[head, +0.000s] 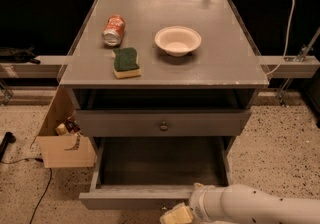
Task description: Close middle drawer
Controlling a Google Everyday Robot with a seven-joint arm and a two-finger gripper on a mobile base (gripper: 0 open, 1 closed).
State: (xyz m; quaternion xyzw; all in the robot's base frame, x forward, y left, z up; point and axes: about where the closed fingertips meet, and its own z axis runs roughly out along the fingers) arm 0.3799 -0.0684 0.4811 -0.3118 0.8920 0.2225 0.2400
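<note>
The middle drawer (pixel 131 198) is pulled far out of the grey cabinet, and its empty inside shows from above. Its knob is visible. The uppermost grey drawer (pixel 125 123), with a small round knob, sits above it and is only slightly out. The lowest drawer is hidden under the open one. My gripper (pixel 175 215) is at the bottom edge of the camera view, right against the outer face of the middle drawer's front, a little right of centre. My white arm (pixel 260 207) comes in from the lower right.
On the cabinet top (pixel 225 63) lie a red can (pixel 113 30) on its side, a green and yellow sponge (pixel 126 62) and a white bowl (pixel 177 40). An open cardboard box (pixel 62 145) stands on the floor to the left. A black cable (pixel 40 193) runs across the floor.
</note>
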